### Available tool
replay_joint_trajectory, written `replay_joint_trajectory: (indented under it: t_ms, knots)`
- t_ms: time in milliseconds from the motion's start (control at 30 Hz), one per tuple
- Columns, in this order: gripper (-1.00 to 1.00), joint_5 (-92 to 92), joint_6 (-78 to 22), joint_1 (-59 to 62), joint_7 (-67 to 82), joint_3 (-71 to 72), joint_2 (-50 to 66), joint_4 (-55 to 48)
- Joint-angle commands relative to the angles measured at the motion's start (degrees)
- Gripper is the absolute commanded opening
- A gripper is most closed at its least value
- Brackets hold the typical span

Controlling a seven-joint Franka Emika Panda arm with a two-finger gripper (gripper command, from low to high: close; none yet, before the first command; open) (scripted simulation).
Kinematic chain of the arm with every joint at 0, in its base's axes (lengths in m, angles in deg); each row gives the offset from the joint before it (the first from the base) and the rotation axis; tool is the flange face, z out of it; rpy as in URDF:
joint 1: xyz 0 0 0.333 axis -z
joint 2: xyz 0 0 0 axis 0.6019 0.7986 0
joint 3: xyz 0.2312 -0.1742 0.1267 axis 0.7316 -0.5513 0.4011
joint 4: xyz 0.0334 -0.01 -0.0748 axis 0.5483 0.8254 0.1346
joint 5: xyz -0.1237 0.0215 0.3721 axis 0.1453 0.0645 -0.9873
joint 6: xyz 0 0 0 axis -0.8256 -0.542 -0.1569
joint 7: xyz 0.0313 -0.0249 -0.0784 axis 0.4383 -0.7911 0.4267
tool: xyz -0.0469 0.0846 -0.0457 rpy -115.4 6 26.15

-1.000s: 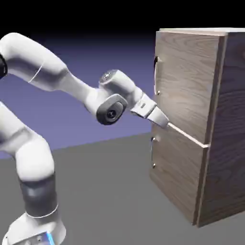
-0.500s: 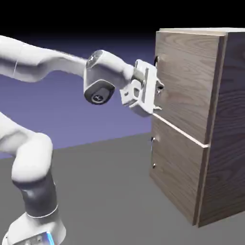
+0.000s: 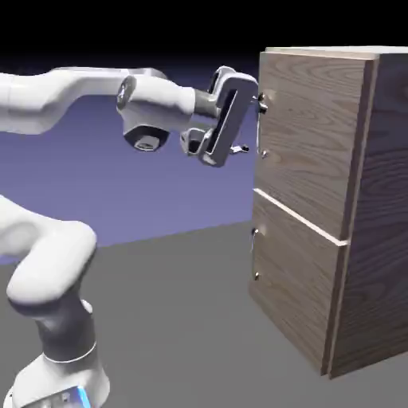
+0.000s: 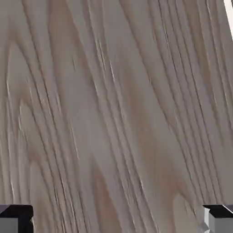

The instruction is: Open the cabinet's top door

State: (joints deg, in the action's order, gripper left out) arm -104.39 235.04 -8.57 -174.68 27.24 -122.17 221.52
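The cabinet (image 3: 382, 199) of light brown wood stands at the exterior view's right. Its top door (image 3: 315, 135) is flush with the front, and the slim silver handle (image 3: 262, 150) runs down its left edge, mostly in view just right of my hand. My gripper (image 3: 253, 125) is open right at that handle, one fingertip near the bar's upper end and the other lower and a little off the door. In the hand view the top door's wood grain (image 4: 116, 104) fills the picture. The two grey fingertips (image 4: 16, 219) sit wide apart at the bottom corners with nothing between them.
Below the seam is the shorter lower door (image 3: 291, 287) with its own small handle (image 3: 254, 253). The grey floor (image 3: 175, 319) stretches in front of the cabinet. My arm reaches in level from the exterior view's left.
The hand has risen from the seam between the two doors to the top door's handle and has rolled so its fingers stand one above the other. The jaws stayed open.
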Motion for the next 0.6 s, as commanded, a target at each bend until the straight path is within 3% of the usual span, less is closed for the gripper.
replay_joint_trajectory:
  t_ms: [0,567]
  knots:
    - [0.0,-2.5,-0.1,0.9,-1.8,1.1,-0.7,-0.3]
    - [0.0,-44.9,-2.7,16.0,-32.4,19.6,-12.7,-5.8]
